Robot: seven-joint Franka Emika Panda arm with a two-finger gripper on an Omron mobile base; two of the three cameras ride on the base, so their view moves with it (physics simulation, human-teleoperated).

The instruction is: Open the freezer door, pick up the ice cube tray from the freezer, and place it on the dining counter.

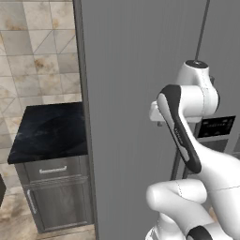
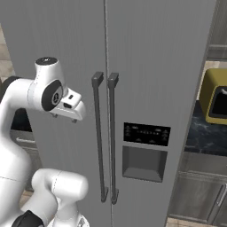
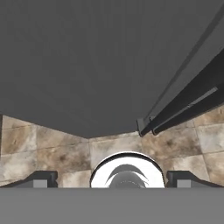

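freezer (image 2: 66, 40) closed; tall brushed-metal front with fine vertical grain, two flat panels side by side. the freezer door (image 2: 62, 26) is the left panel, shut flush, its long dark vertical bar handle (image 2: 98, 133) just left of the centre seam and beside the twin bar on the right panel.

right base view gives what the others lack: both handles full length, a dark control strip (image 2: 146, 134) and a recessed grey dispenser niche (image 2: 144, 163) on the right panel, and far right a mustard-yellow box appliance (image 2: 214, 95) on a dark veined counter.

left base view shows the other side: a small drawer cabinet (image 1: 56, 187) with glossy black marbled top and grey wood-grain fronts just left of the freezer, and a beige mottled tile wall (image 1: 37, 51) behind it. the white arm's rounded glossy links cover the handle area here.

hand view looks down the matte grey door face to tan stone floor tiles (image 3: 52, 148), the dark bars running off at right. gripper (image 3: 113, 179) empty, jaws spread about as wide as they go, the two small dark fingertips (image 3: 40, 179) far apart, close to the door panel and left of the handle, not touching it.

ice cube tray: cannot tell where, door shut.
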